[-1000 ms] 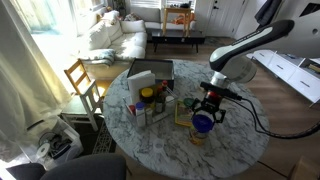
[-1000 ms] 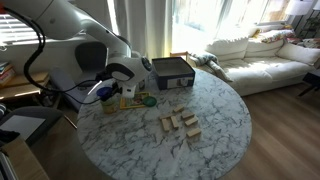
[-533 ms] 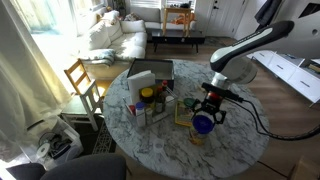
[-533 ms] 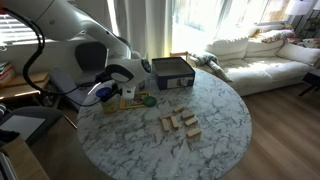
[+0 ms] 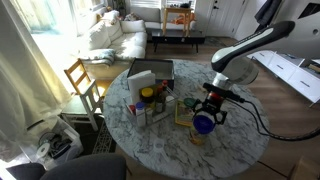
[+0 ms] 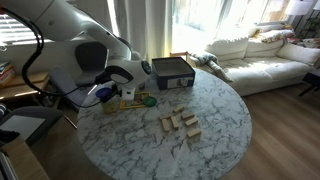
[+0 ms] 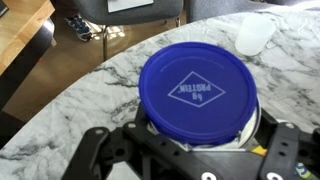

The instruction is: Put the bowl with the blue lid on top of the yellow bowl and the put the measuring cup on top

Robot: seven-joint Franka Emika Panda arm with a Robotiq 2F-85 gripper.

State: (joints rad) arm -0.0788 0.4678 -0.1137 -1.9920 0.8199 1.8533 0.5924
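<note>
Showing the gripper [image 7: 192, 150] reaching in at a slant from beside the bowl with the blue lid [image 7: 198, 92], jaws closed on its sides. This bowl stands on the yellow bowl on the marble table [image 7: 90, 110]; a pale cup [image 7: 252, 35] sits nearer the edge.

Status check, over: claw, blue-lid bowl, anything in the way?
Claw closed on the blue-lid bowl. Bowl apparently seated on the yellow bowl. White cup stands apart, nothing blocking.
</note>
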